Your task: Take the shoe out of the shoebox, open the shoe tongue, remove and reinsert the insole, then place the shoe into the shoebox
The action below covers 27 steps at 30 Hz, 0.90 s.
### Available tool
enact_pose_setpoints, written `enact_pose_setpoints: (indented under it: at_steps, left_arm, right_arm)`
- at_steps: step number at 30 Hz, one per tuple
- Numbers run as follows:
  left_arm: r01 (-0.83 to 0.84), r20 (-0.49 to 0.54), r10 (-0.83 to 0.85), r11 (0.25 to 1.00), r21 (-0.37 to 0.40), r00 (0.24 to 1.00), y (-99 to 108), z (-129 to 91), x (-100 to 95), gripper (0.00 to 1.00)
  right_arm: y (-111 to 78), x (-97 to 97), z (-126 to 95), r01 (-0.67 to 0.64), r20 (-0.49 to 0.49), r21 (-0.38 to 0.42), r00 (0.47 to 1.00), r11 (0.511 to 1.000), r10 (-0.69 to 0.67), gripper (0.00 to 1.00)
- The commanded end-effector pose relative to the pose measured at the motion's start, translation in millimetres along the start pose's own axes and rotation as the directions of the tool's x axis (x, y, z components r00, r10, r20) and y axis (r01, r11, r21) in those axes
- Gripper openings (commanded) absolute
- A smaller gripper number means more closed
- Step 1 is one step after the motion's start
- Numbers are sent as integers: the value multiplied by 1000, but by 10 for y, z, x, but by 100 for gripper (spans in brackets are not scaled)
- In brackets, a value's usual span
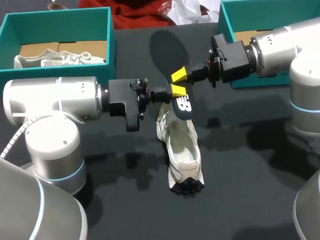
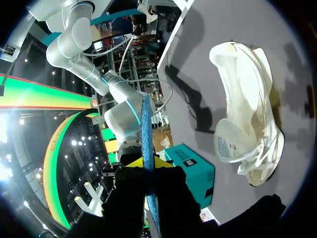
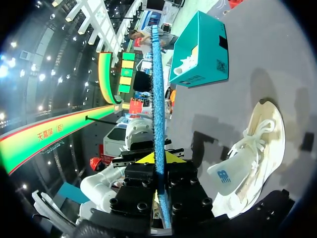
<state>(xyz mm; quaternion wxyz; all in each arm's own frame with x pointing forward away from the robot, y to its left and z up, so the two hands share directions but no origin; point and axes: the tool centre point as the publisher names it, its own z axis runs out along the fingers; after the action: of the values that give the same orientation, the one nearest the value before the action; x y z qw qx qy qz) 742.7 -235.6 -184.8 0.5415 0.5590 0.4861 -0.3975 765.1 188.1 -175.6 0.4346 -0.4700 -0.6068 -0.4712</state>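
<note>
Together, the left gripper (image 1: 173,91) and the right gripper (image 1: 180,75) meet tip to tip above the desk (image 1: 121,206). Each is closed tight on its own side edge, near the middle, of a dark, blue-edged insole (image 1: 184,106), which they hold about level. Directly under the grippers the white shoe (image 1: 182,151) rests on its sole, tongue folded outward. Well apart from the grippers, a teal shoebox (image 1: 2,36) beyond the left arm holds another white shoe (image 1: 61,59). A second teal shoebox (image 1: 227,16) stands beyond the right arm.
</note>
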Motion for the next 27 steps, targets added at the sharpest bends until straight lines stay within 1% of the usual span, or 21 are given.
enact_pose_setpoints:
  at_steps: [1, 3, 4, 5, 8, 11, 14, 15, 16, 17, 26, 27]
  left_arm:
    - [0, 2, 0, 1000, -1, 1000, -17, 23, 8, 0]
    - [1, 3, -1, 1000, 0, 1000, -32, 27, 10, 0]
    - [2, 3, -2, 1000, 0, 1000, -36, 28, 10, 0]
    - [3, 4, -3, 1000, 0, 1000, -40, 30, 10, 0]
    - [5, 6, -4, 1000, -1, 1000, -50, 32, 9, 0]
    - [6, 9, -6, 1000, 0, 1000, -73, 32, 3, 0]
    - [6, 12, -6, 1000, 3, 1000, -93, 31, -1, 0]
    - [6, 12, -6, 1000, 3, 1000, -97, 31, -1, 0]
    - [7, 12, -7, 1000, 4, 1000, -102, 31, 0, 0]
    - [7, 12, -7, 1000, 5, 1000, -108, 30, 2, 0]
    - [12, 9, -12, 1000, -2, 1000, -124, -30, -4, 0]
    - [15, 8, -15, 1000, -4, 1000, -124, -52, -13, 26]
  right_arm:
    - [-39, 4, -7, 2, 2, -5, 1000, 1000, -2, 0]
    - [-44, 6, -12, 4, 1, -6, 1000, 1000, -4, 0]
    - [-46, 7, -13, 5, 0, -7, 1000, 1000, -5, 26]
    - [-47, 9, -14, 6, 1, -8, 1000, 1000, -6, 35]
    - [-51, 19, -19, 12, 3, -15, 1000, 1000, -11, 40]
    - [-55, 24, -30, 14, 1, -26, 1000, 1000, -14, 41]
    - [-53, 24, -33, 15, 1, -29, 1000, 999, -15, 38]
    - [-48, 27, -31, 17, 1, -28, 1000, 999, -17, 34]
    - [-43, 28, -27, 17, 1, -28, 1000, 999, -17, 21]
    - [-37, 27, -22, 18, 2, -27, 1000, 999, -18, 0]
    - [-28, 12, 4, 9, 1, -24, 1000, 1000, -9, 0]
    - [-30, 12, 5, 8, 1, -26, 1000, 1000, -8, 0]
